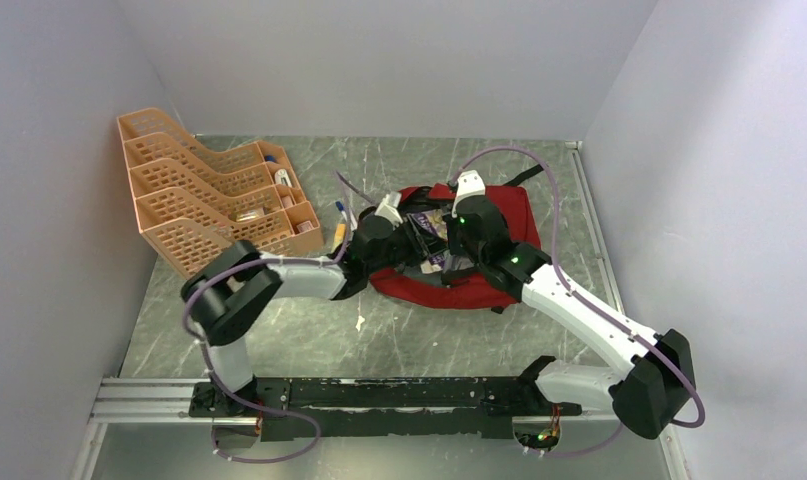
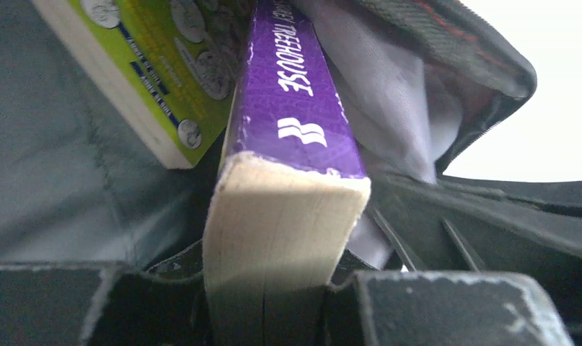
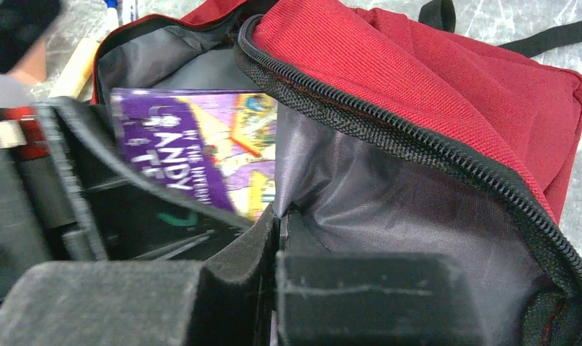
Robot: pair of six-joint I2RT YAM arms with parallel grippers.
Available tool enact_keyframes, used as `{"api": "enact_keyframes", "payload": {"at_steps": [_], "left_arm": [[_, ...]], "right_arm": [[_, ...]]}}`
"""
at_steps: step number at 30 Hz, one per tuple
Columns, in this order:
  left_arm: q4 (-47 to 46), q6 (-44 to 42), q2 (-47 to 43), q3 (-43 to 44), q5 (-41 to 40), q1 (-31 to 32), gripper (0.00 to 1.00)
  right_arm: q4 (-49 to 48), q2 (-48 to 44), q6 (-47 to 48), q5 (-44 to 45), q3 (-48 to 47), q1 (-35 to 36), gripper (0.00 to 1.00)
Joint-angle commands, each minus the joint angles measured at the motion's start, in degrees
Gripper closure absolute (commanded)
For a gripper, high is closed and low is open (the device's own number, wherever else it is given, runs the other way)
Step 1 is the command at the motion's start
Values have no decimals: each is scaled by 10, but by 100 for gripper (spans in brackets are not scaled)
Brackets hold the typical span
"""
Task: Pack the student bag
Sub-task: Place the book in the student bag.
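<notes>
The red student bag (image 1: 507, 215), grey-lined with a black zipper, lies open mid-table (image 1: 279, 330). It holds two books: a purple book (image 2: 295, 108) and a green book (image 2: 165, 65). The left gripper (image 2: 270, 306), jaws partly apart, clamps the purple book. The right gripper (image 3: 277, 285), fully closed, pinches the lining. One orange rack (image 1: 199, 200) holding small items stands at ten o'clock.

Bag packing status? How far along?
Done: red fabric backpack lies open, a green-covered book already inside. In hand: left jaws clamp a purple paperback book, far end inside the bag; right jaws pinch the grey lining, holding the mouth open. Left: small items in the orange plastic rack, a blue-tipped pen beside it.
</notes>
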State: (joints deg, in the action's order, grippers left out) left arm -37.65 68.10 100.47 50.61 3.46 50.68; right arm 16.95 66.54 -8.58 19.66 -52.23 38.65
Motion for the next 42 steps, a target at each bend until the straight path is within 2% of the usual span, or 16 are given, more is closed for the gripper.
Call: {"api": "enact_keyframes", "payload": {"at_steps": [1, 11, 21, 26, 28, 30, 35, 36, 38, 39, 41, 42], "left_arm": [[-215, 5, 67, 66, 69, -3, 95], [-253, 30, 228, 194, 82, -6, 95], [-201, 26, 316, 285, 79, -6, 95], [-123, 20, 351, 335, 72, -6, 95], [-93, 18, 361, 354, 77, -6, 87], [-77, 15, 367, 365, 88, -6, 73], [-55, 5, 349, 353, 95, -6, 47], [-51, 0, 343, 350, 98, -6, 32], [-38, -10, 332, 342, 101, -7, 20], [-31, -15, 327, 337, 101, -8, 17], [-26, -18, 316, 327, 102, -13, 5], [-24, -18, 311, 321, 105, -14, 2]], "right_arm": [[-40, -19, -6, -25, 1, 2, 100], [-36, -29, -13, -33, 5, 2, 100], [-32, -29, -16, -34, 5, 2, 100], [-29, -29, -15, -32, 5, 2, 100], [-27, -30, -14, -30, 5, 2, 100], [-26, -32, -13, -26, 8, 2, 100], [-28, -34, -8, -17, 15, 2, 100], [-27, -34, -7, -15, 15, 2, 100], [-26, -34, -7, -13, 15, 2, 100], [-28, -35, -7, -12, 16, 2, 100], [-31, -37, -6, -10, 20, 2, 100], [-32, -37, -6, -9, 21, 2, 100]]}}
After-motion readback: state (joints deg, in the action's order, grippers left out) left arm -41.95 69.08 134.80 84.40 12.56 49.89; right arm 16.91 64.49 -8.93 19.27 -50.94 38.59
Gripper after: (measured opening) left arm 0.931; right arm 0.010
